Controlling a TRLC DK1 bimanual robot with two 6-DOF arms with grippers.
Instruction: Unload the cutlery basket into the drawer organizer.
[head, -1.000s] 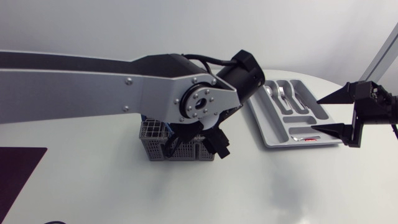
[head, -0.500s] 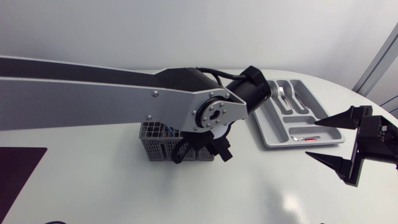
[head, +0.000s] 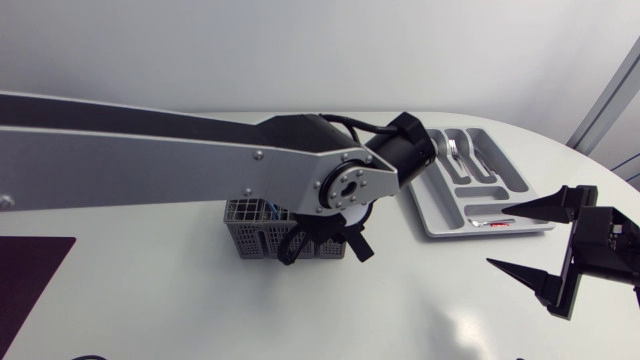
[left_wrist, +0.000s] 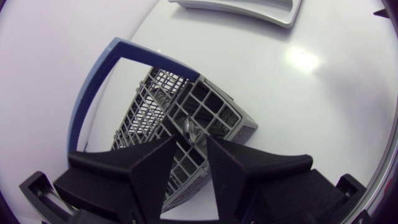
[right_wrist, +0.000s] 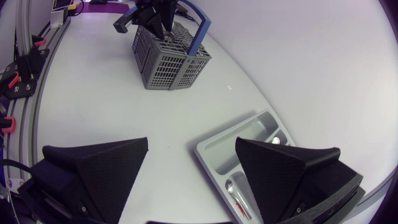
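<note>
Cutlery basket stands on the bench, left of centre. Over the last second the left claw has sunk lower over it. Its fingers are narrowly parted, with a metal cutlery end at the gap that is not yet clearly pinched, so a pick looks close. To the right, the drawer organizer already holds a few pieces. The right claw, spread wide and empty, has drawn back off the organizer, probably clearing the way for the next drop.
</note>
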